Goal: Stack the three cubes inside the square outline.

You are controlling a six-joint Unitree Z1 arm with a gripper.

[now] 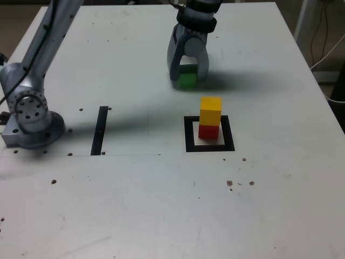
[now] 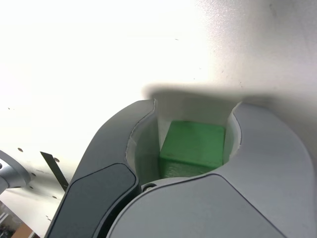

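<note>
Desk [image 1: 124, 210], pale and dotted with small dark marks, carries everything. Across it, the grey arm [image 1: 31, 102] rises from its base at the exterior view's left and comes back into sight near the top, where the end effector [image 2: 197, 102] points down, clamped on the green cube [image 2: 193, 144], behind the stack in that view. The square outline [image 1: 191, 147], black with a white centre, lies flat to the exterior view's right; the narrow black strip [image 1: 99, 132] lies between it and the arm's base. Inside the outline stands the red cube [image 1: 208, 132], with the yellow cube [image 1: 211, 111] resting on top.
</note>
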